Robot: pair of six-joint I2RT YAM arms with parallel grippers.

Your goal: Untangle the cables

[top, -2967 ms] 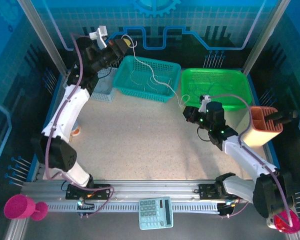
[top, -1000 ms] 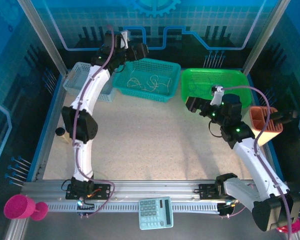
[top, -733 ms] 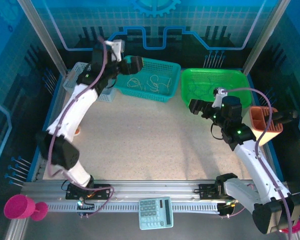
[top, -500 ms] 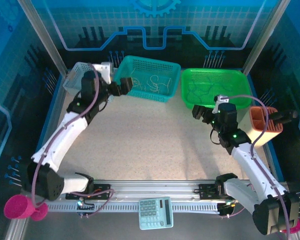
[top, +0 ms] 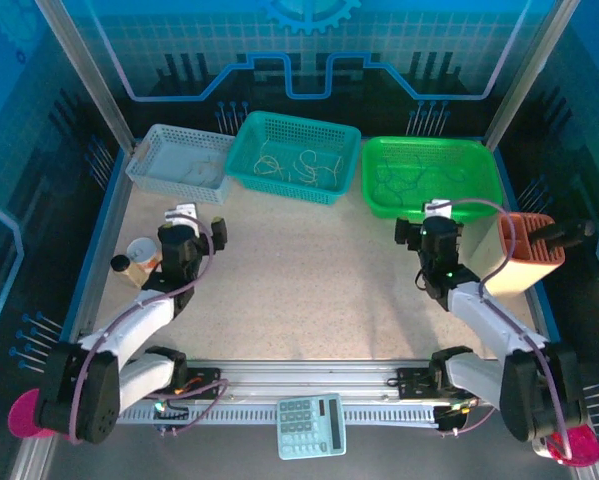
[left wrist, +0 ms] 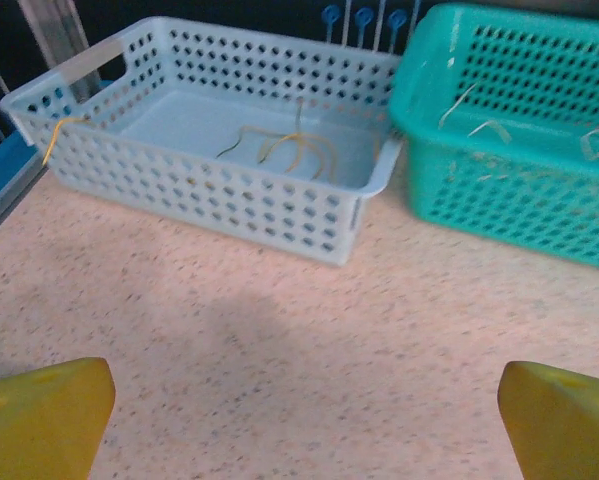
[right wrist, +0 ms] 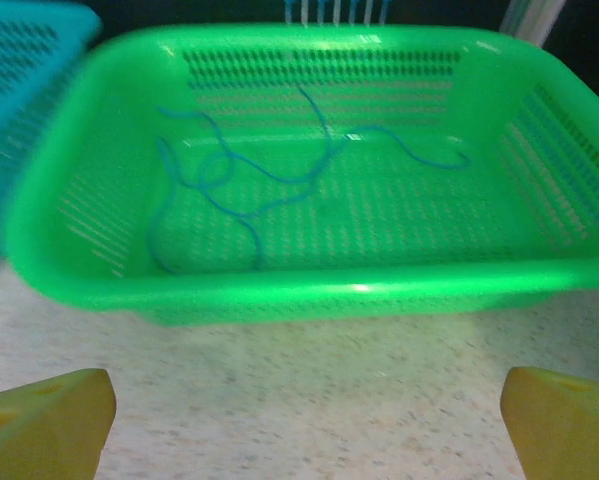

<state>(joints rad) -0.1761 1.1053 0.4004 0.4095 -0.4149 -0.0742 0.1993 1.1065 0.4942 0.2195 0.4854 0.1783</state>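
Sorted along the upper frame: yellowish cables [left wrist: 294, 150] clumped in white basket [left wrist: 209, 195], whitish cables [top: 294, 165] curled in teal basket [top: 299, 123], blue cables [right wrist: 279, 185] in green basket [right wrist: 309, 290] — long axis left-to-right. Left gripper [left wrist: 304, 420], right gripper [right wrist: 304, 420] — spread wide, empty.

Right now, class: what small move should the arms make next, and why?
Probably none beyond resting: yellowish cables lie in the pale basket, whitish cables in the teal basket, a blue cable in the green basket. The left tool and right tool are open, empty.

Robotics lab cell: aluminium rail [top: 309, 376], blue panelled walls [top: 179, 40].
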